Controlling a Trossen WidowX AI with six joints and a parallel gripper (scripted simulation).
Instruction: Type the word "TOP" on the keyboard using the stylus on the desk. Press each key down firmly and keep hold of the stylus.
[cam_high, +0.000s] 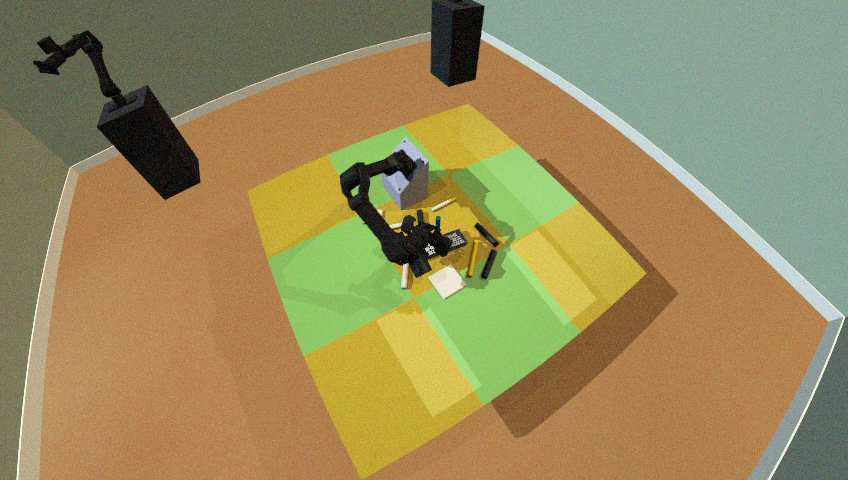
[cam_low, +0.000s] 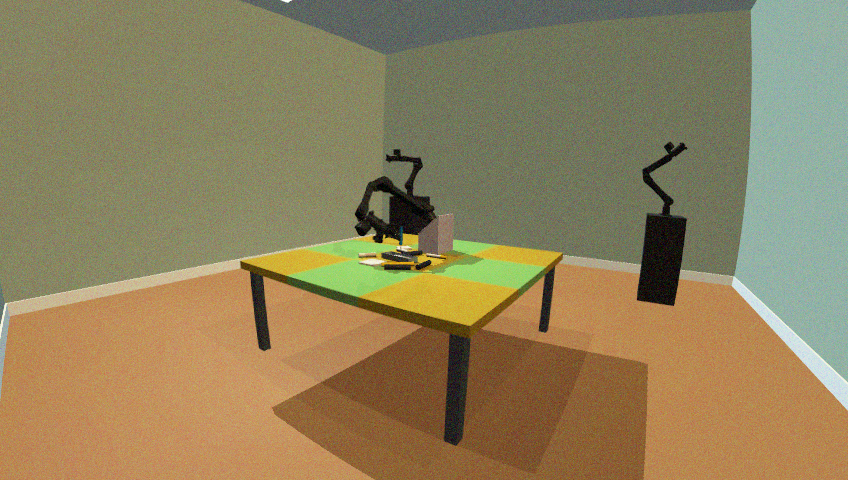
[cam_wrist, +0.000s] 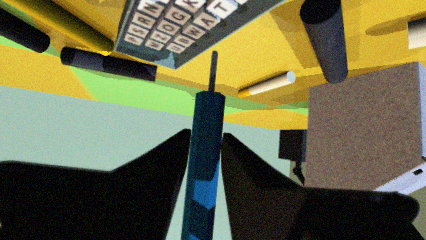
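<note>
— Holding steady here: my black parallel-jaw gripper is clenched on the slim blue stylus with the thin dark tip, both black fingers pressed against its barrel.

— Where's the tip?

— Hovering just off the near edge of the small dark keyboard with pale lettered keys, not touching any key as far as I can see. I'd judge we're between presses, lining up on a letter.

— Can you read the keys?

— On the wrist view I can make out a T, a K and an O among the caps; the P I can't find.

— Next move?

— Carry the tip over the wanted key, keep the stylus square, then push straight down firmly without loosening the grip.

— Anything in the way?

— A dark cylinder and a white-and-yellow pencil-like stick lie on the yellow and green checked table near the keyboard.
</note>
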